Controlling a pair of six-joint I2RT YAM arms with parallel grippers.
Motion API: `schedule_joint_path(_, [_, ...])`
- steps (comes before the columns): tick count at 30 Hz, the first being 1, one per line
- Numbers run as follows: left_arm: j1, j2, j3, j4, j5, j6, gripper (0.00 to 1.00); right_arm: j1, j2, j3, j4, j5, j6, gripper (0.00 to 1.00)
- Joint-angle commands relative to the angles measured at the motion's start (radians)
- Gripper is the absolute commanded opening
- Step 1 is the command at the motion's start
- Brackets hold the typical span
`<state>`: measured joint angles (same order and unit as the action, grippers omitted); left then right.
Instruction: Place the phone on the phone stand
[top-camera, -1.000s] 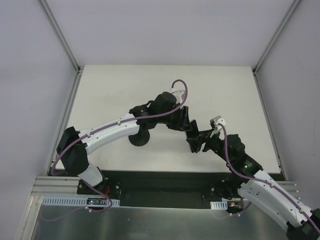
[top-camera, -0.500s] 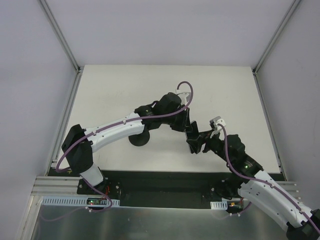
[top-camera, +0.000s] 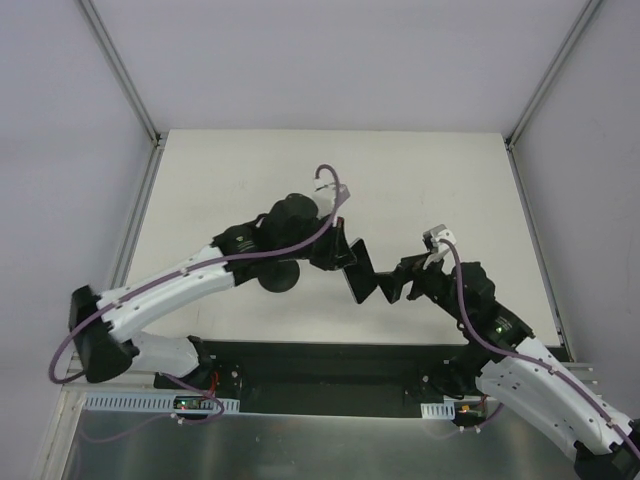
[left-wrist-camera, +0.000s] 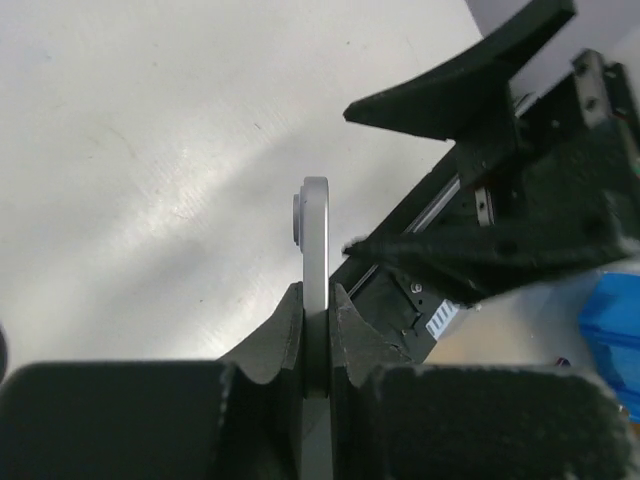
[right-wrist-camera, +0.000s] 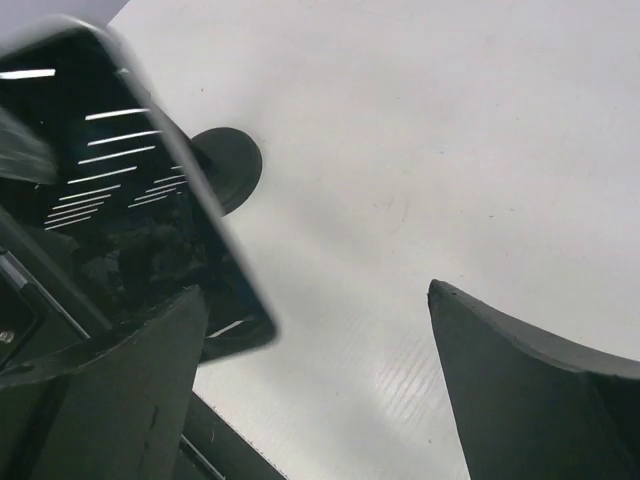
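My left gripper (top-camera: 338, 254) is shut on the phone (top-camera: 362, 284) and holds it above the table. In the left wrist view the phone (left-wrist-camera: 315, 240) shows edge-on, pinched between the jaws. The phone (right-wrist-camera: 130, 220) fills the left of the right wrist view, glossy black. My right gripper (top-camera: 396, 290) is open just right of the phone; its fingers do not grip it. The phone stand (top-camera: 277, 277) shows only its round disc base, partly under the left arm; its post and cradle are hidden. The disc base also shows in the right wrist view (right-wrist-camera: 228, 165).
The white table (top-camera: 450, 190) lies beyond both arms. Grey walls with metal rails close it on the left, right and back. A black strip (top-camera: 330, 360) runs along the near edge by the arm bases.
The left gripper has drawn back to the left with the phone. The right gripper, which was at the phone's lower end before, now stands open beside it.
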<state>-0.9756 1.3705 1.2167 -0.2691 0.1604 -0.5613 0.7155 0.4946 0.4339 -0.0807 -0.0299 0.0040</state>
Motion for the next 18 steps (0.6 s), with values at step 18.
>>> schedule_joint_path(18, [-0.005, -0.876, 0.072, -0.633, -0.473, 0.107, 0.0, 0.33, 0.733, 0.529, 0.035, 0.153, 0.019, 0.79])
